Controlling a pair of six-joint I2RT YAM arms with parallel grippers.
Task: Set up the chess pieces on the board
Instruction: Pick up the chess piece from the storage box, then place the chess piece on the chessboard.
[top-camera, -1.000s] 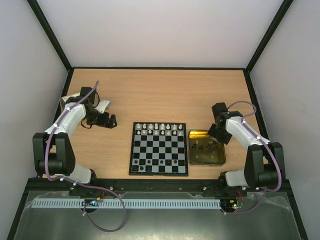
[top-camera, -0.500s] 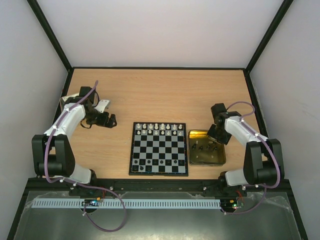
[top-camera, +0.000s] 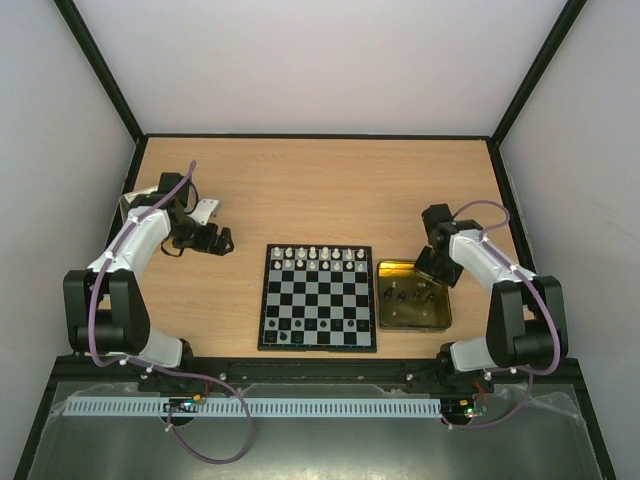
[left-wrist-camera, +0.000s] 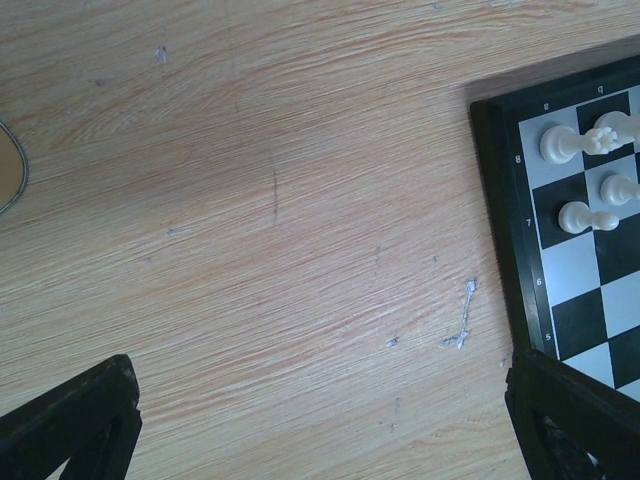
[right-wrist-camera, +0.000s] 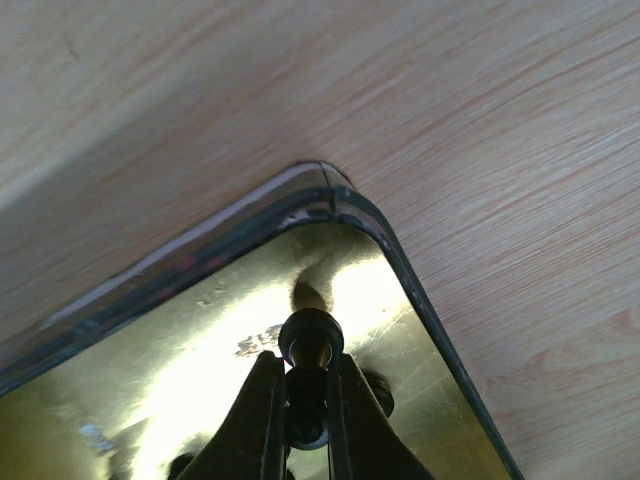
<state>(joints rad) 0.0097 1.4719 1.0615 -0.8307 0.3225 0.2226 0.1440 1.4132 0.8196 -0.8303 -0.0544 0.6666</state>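
The board (top-camera: 318, 347) lies at the table's front middle. White pieces (top-camera: 318, 258) fill its two far rows, and a row of black pieces (top-camera: 285, 337) runs across its near side. My right gripper (top-camera: 432, 272) hangs over the far corner of the gold tin (top-camera: 412, 318). In the right wrist view it (right-wrist-camera: 305, 375) is shut on a black piece (right-wrist-camera: 311, 340) above the tin floor (right-wrist-camera: 200, 320). More black pieces (top-camera: 410, 296) lie in the tin. My left gripper (top-camera: 226, 240) is open and empty over bare wood left of the board, its fingers (left-wrist-camera: 70, 430) wide apart.
The left wrist view shows the board's far left corner (left-wrist-camera: 495, 200) with white pieces (left-wrist-camera: 585, 145) on it. A curved metal rim (left-wrist-camera: 12, 170) shows at that view's left edge. Black frame rails border the table.
The right arm has shifted very slightly over the tin. The left arm has not moved.
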